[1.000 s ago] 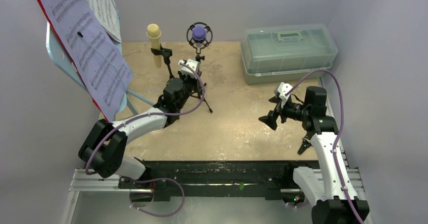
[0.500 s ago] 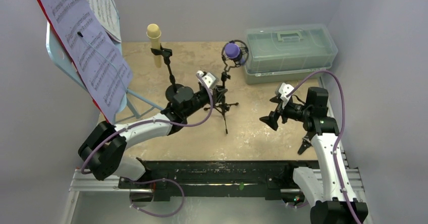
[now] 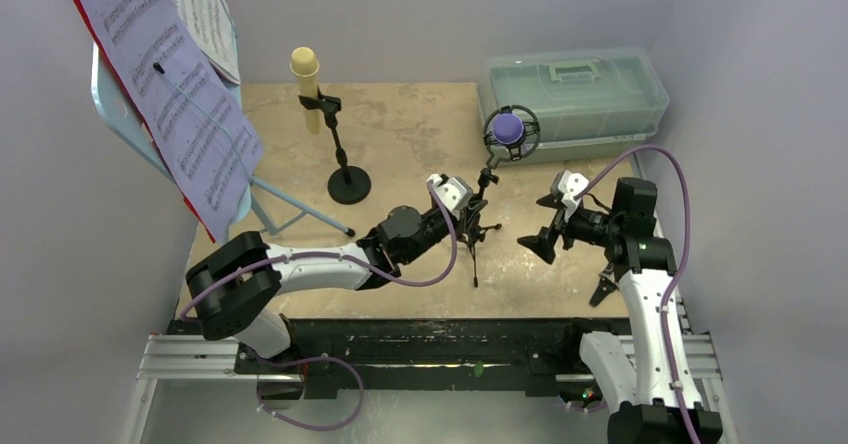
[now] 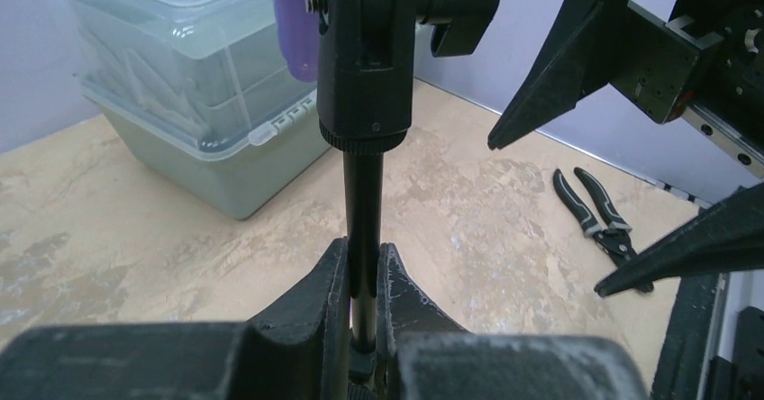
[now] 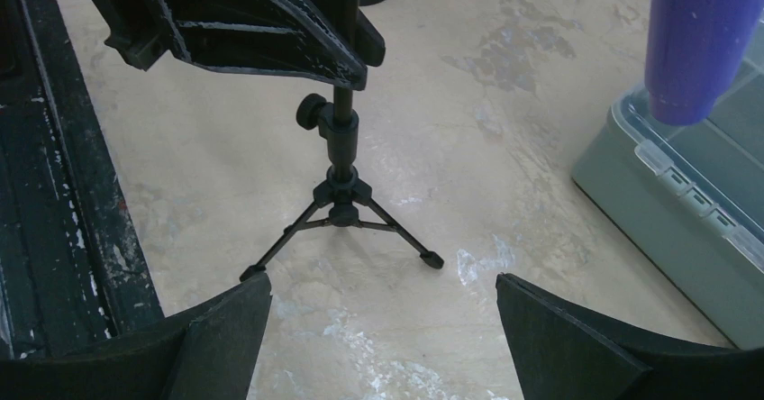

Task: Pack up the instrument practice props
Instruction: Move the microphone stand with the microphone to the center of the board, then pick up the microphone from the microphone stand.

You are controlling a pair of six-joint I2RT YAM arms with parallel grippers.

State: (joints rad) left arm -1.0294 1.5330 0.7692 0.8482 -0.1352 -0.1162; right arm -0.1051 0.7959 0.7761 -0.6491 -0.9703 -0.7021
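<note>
Left tool (image 4: 363,269) is clamped tight on the thin black pole of the tripod mic holder (image 3: 477,229), pinching it just below the swivel joint. The purple microphone (image 3: 508,127) sits on top in its ring mount, at about 1 o'clock from the worktop's (image 3: 420,134) centre, right in front of the grey-green plastic box (image 3: 572,99). From above the holder leans, head toward the box, and from the right wrist its three legs are splayed low over the worktop; whether the feet touch it I can't tell. Right tool (image 3: 540,234) hangs at 3 o'clock of the holder, jaws spread wide and gripping nothing, with the tripod framed between its fingers. Small black pliers (image 3: 605,289) lie at 4 o'clock by the right arm. Over at 11 o'clock the cream microphone (image 3: 305,69) stands upright in its round-based holder (image 3: 348,186), and at 10 o'clock the light-blue music rest (image 3: 115,104) carries the sheet music (image 3: 175,104)
</note>
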